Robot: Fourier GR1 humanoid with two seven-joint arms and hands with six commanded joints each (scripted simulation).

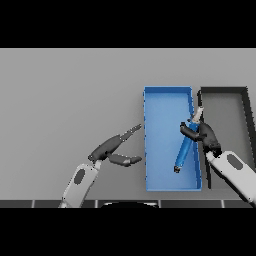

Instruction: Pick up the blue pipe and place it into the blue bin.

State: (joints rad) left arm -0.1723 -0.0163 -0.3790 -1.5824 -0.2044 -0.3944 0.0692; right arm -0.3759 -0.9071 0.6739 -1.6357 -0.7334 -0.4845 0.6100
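Pipe placement looks close to done, judging by how things lie, though a left-to-right pass starts away from it. Furthest left, the left hand [111,150] hovers above the grey counter [65,95], just beside the blue bin's left wall, its fingers [131,131] stretched out and relaxed with the thumb spread apart, holding nothing; it seems parked there simply to stay clear of the work. Next comes the blue bin [167,90], a shallow open tray lying lengthwise away from the robot. Over its right half the blue pipe [184,150] slants, lower end toward the bin floor, upper end leaning to the right wall, because the right hand [202,135] grips it near the top, fingers curled around it. That tilt likely suits lowering it inside. Whether its lower end touches the floor cannot be told. Furthest right, a dark bin [225,90] sits alongside, unused.
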